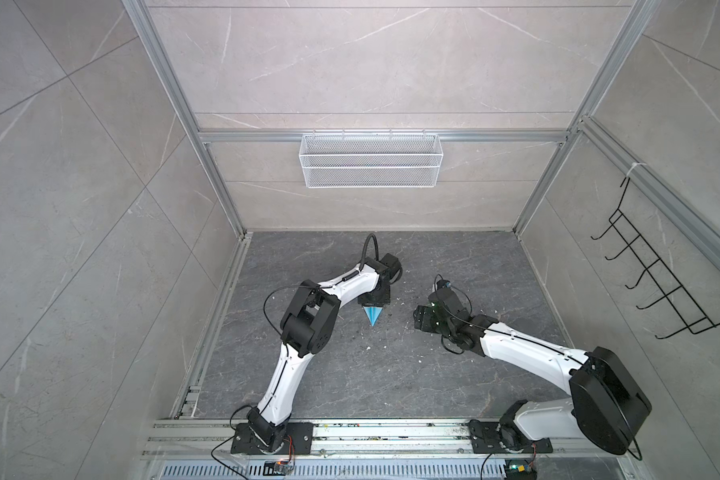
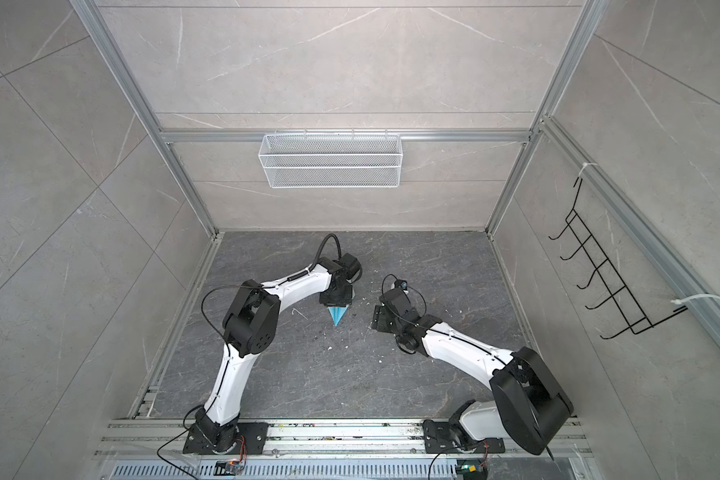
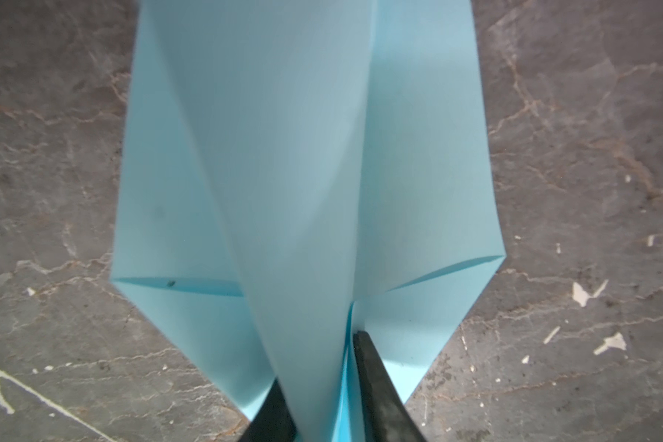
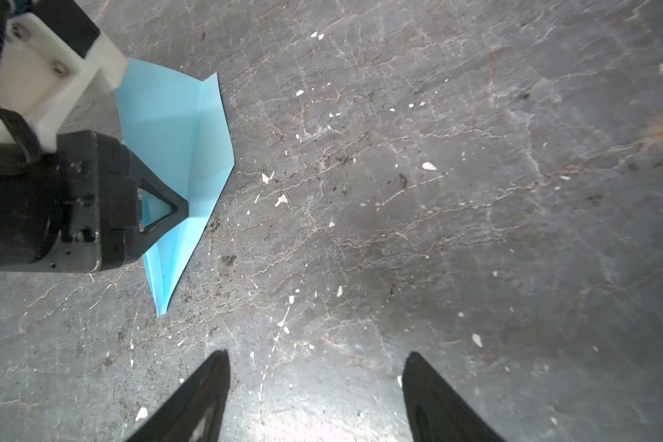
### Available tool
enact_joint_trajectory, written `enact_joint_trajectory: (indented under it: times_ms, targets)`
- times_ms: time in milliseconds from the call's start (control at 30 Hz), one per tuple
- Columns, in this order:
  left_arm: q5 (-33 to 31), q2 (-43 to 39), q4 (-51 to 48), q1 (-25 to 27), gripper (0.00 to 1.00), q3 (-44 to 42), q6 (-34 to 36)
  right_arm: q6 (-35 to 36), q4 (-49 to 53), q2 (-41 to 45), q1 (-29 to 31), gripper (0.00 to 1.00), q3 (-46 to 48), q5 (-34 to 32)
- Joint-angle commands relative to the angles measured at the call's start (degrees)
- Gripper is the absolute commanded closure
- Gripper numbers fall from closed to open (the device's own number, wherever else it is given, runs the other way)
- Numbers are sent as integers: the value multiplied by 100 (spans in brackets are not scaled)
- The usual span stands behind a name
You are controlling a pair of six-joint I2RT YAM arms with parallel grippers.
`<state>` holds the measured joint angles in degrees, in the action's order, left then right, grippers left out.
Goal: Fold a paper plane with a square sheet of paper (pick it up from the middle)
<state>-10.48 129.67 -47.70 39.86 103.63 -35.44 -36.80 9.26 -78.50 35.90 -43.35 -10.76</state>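
Note:
The square sheet of paper shows as a folded light-blue paper plane [image 1: 373, 318] [image 2: 338, 316] lying on the dark stone table [image 1: 433, 374], nose toward the front. In the left wrist view the paper plane [image 3: 284, 153] fills the middle, wings spread and one flap raised. My left gripper [image 1: 373, 306] [image 3: 318, 363] points down on its middle, jaws slightly parted with the centre fold between them; one finger [image 3: 372, 375] shows, the other mostly hidden by the flap. My right gripper [image 1: 420, 319] [image 4: 316, 356] hovers open and empty to the right, apart from the paper plane [image 4: 184, 145].
Small white paper scraps [image 4: 282, 199] and dark specks litter the table. A white wire basket [image 1: 371, 160] hangs on the back wall and a black hook rack [image 1: 657, 282] on the right wall. An aluminium rail [image 1: 391, 432] runs along the front.

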Motion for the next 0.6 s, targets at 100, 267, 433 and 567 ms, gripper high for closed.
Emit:
enact_joint_trajectory:
  times_ms: [100,267,433,567]
  targets:
    - [222,-1036,-179,-47,48,165,190,551,513,455,-96,19,-846,-560]
    - [197,-2087,111,-218,29,-394,342,944,713,653,-255,9,-1362,-898]
    - [-243,-3276,580,-538,22,-1221,558,1477,791,844,-355,1,-1654,-1728]
    - [-1313,-4345,1239,-965,14,-2283,628,1875,450,1144,-518,1,-1459,-2657]
